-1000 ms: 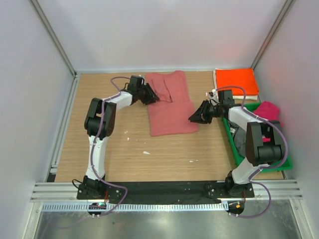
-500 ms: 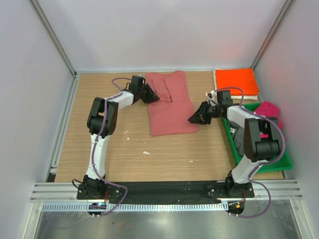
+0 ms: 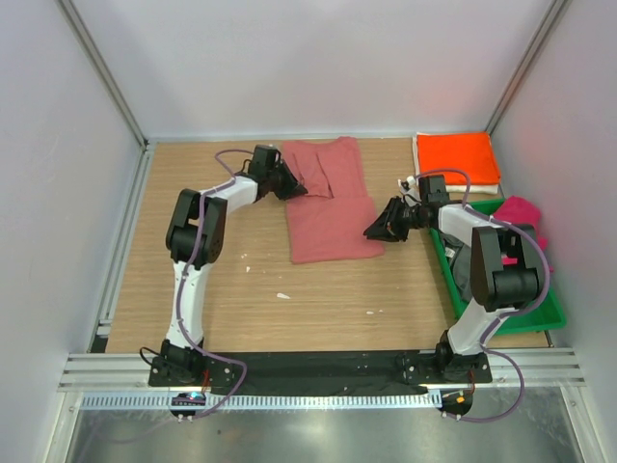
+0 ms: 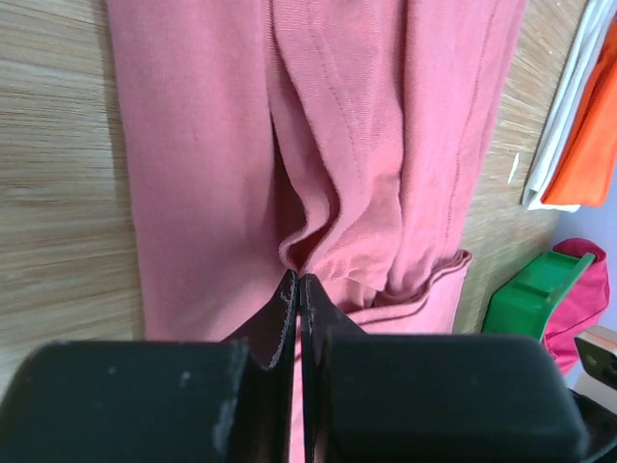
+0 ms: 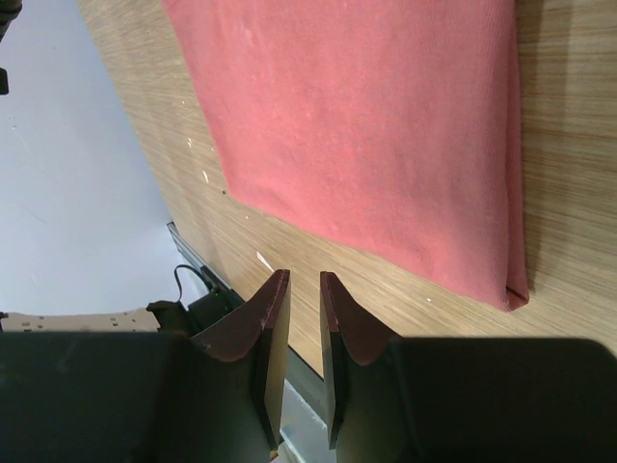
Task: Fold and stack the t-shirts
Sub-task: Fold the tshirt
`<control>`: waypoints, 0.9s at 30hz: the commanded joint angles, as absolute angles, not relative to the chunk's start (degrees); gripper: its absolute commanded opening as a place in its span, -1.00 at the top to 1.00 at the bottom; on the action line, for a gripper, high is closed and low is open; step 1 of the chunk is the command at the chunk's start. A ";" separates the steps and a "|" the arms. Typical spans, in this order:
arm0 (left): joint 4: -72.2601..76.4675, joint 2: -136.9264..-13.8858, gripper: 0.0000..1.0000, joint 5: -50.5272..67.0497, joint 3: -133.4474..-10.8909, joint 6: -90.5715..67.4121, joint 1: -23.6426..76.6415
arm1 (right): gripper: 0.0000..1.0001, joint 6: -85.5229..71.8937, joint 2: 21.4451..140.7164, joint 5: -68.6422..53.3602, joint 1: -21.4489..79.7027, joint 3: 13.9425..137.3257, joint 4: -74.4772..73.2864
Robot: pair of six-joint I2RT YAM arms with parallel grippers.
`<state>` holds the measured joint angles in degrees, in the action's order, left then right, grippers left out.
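A dusty salmon-red t-shirt [image 3: 328, 207] lies partly folded on the wooden table, and it also shows in the right wrist view [image 5: 366, 125]. My left gripper [image 3: 292, 190] sits at the shirt's left side. Its jaws [image 4: 299, 278] are shut on a raised fold of the salmon-red cloth [image 4: 328, 174]. My right gripper [image 3: 372, 230] is at the shirt's lower right corner. Its jaws [image 5: 304, 275] are a little apart and empty over bare wood. A folded bright orange shirt [image 3: 458, 154] lies on a white one [image 3: 463, 187] at the back right.
A green plastic tray [image 3: 543, 321] stands at the right edge and holds a magenta shirt [image 3: 521, 214] and a dark grey one [image 3: 466, 272]. White walls close in the table on three sides. Small white specks [image 3: 282, 295] lie on the wood.
The left arm's elbow has shifted slightly. Both grippers and the salmon-red shirt stay where they were.
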<state>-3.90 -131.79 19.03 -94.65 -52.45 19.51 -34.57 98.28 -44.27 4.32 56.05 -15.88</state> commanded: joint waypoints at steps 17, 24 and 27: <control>-5.97 -126.04 0.68 16.62 -92.19 -53.09 19.86 | 0.51 -35.33 98.61 -45.53 4.22 54.14 -12.66; -8.00 -125.24 0.40 16.08 -97.11 -50.01 19.95 | 0.51 -34.98 100.10 -45.35 4.30 54.32 -12.74; -7.91 -126.21 0.63 18.01 -100.45 -49.13 19.95 | 0.51 -34.01 101.42 -44.56 4.22 54.67 -13.01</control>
